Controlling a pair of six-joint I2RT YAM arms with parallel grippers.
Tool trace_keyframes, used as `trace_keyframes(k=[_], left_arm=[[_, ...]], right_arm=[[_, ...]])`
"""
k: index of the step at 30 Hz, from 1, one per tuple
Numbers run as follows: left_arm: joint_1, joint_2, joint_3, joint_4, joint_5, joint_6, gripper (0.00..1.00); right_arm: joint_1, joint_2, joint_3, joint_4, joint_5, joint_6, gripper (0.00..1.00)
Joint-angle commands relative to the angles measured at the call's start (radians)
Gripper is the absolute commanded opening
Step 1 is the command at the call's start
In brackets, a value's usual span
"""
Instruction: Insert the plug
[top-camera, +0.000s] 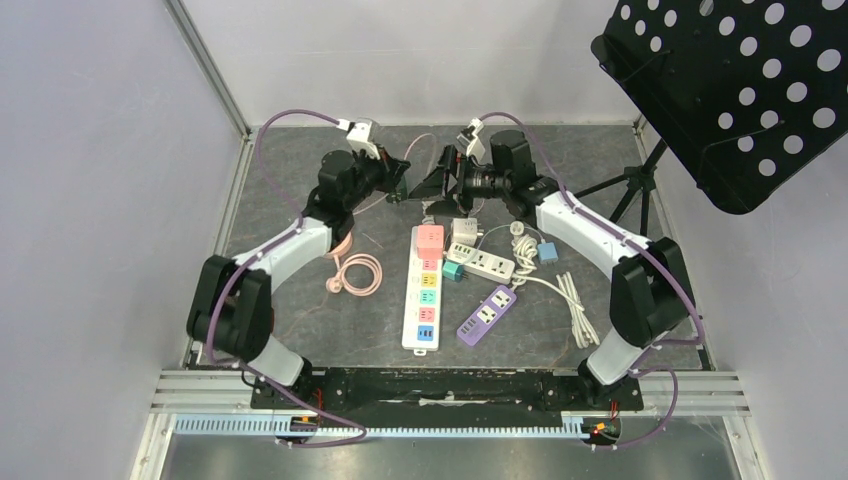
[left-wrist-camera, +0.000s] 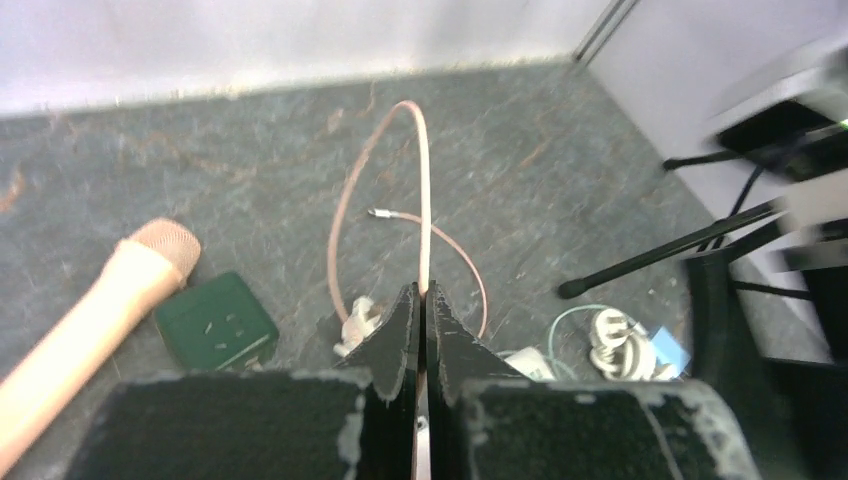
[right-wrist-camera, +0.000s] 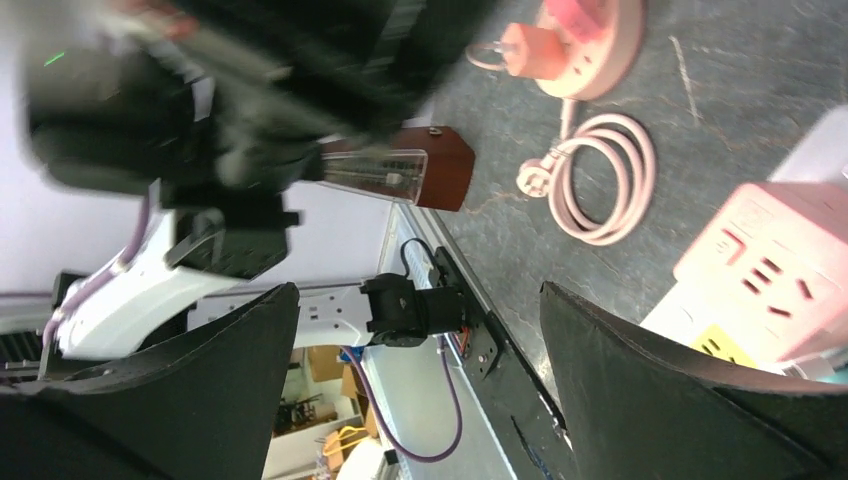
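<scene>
Two grippers sit close together at the upper middle of the top view, beyond the far ends of the strips.

Left gripper (top-camera: 398, 186) (left-wrist-camera: 424, 296): jaws pinched shut on a thin pink cable (left-wrist-camera: 426, 200). The cable rises from between the fingers, arches near the top of the left wrist view and comes back down on the left. A pink strand ends in a small metal plug (left-wrist-camera: 378, 213) at mid-frame, over the mat (left-wrist-camera: 560, 120) and in no socket. Whether that strand is the held cable, cannot tell.

Right gripper (top-camera: 441, 182) (right-wrist-camera: 417, 300): jaws wide, nothing between them.

Top view, centre: long strip (top-camera: 424, 300) with coloured sockets runs up and down the frame. White strip (top-camera: 482, 263) is just right of its upper half. Purple strip (top-camera: 487, 315) lies tilted at lower right of it. Pink coil (top-camera: 360, 272) (right-wrist-camera: 600, 175) lies left of the long strip, apart from it.

Left wrist view, lower left: green square (left-wrist-camera: 215, 320) flat on the mat, with a peach cylinder (left-wrist-camera: 100, 300) beside it that runs off the frame edge.

Black perforated stand (top-camera: 730, 90) fills the upper right of the top view.
</scene>
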Motion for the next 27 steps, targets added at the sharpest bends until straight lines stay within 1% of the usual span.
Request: trace_keyframes(k=[1, 2, 3, 4, 5, 6, 9, 10, 12, 14, 15, 19, 20, 22, 24, 25, 27], left_arm=[[-0.004, 0.106, 0.082, -0.122, -0.069, -0.041, 0.02], [-0.003, 0.124, 0.089, -0.140, -0.070, -0.040, 0.04], [-0.003, 0.136, 0.090, -0.147, -0.069, -0.040, 0.13], [-0.003, 0.145, 0.088, -0.152, -0.066, -0.035, 0.23], [-0.003, 0.152, 0.088, -0.166, -0.075, -0.030, 0.36], [-0.003, 0.151, 0.091, -0.187, -0.089, -0.025, 0.46], [0.000, 0.139, 0.106, -0.237, -0.144, -0.001, 0.59], [0.000, 0.134, 0.117, -0.250, -0.174, 0.007, 0.67], [0.003, 0.138, 0.145, -0.292, -0.239, 0.007, 0.71], [0.004, 0.158, 0.208, -0.392, -0.398, -0.037, 0.76], [0.009, 0.171, 0.235, -0.433, -0.439, -0.061, 0.77], [0.025, 0.200, 0.301, -0.546, -0.547, -0.125, 0.78], [0.028, 0.207, 0.323, -0.586, -0.593, -0.142, 0.78], [0.040, 0.221, 0.391, -0.706, -0.708, -0.169, 0.78], [0.053, 0.231, 0.463, -0.827, -0.789, -0.192, 0.78], [0.060, 0.232, 0.495, -0.853, -0.790, -0.190, 0.78], [0.071, 0.223, 0.542, -0.858, -0.687, -0.146, 0.77]], right_arm=[[0.008, -0.082, 0.002, 0.190, -0.099, -0.016, 0.92], [0.008, -0.088, 0.005, 0.212, -0.102, -0.010, 0.92], [0.008, -0.094, 0.011, 0.217, -0.089, -0.013, 0.92], [0.008, -0.099, 0.018, 0.218, -0.077, -0.017, 0.92], [0.007, -0.099, 0.030, 0.216, -0.065, -0.028, 0.92], [0.007, -0.096, 0.039, 0.212, -0.055, -0.037, 0.92], [0.005, -0.083, 0.077, 0.153, -0.015, -0.074, 0.90], [0.005, -0.076, 0.092, 0.121, 0.004, -0.095, 0.90], [0.005, -0.066, 0.117, 0.065, 0.037, -0.136, 0.90], [0.006, -0.061, 0.139, 0.001, 0.067, -0.177, 0.89], [0.006, -0.058, 0.149, -0.019, 0.082, -0.193, 0.89], [0.000, -0.043, 0.170, -0.042, 0.099, -0.207, 0.89], [-0.001, -0.038, 0.175, -0.046, 0.100, -0.205, 0.89], [-0.004, -0.026, 0.186, -0.052, 0.101, -0.205, 0.88], [-0.006, -0.016, 0.192, -0.053, 0.101, -0.206, 0.88], [-0.008, -0.012, 0.194, -0.054, 0.101, -0.206, 0.88], [-0.012, 0.000, 0.202, -0.056, 0.100, -0.207, 0.88]])
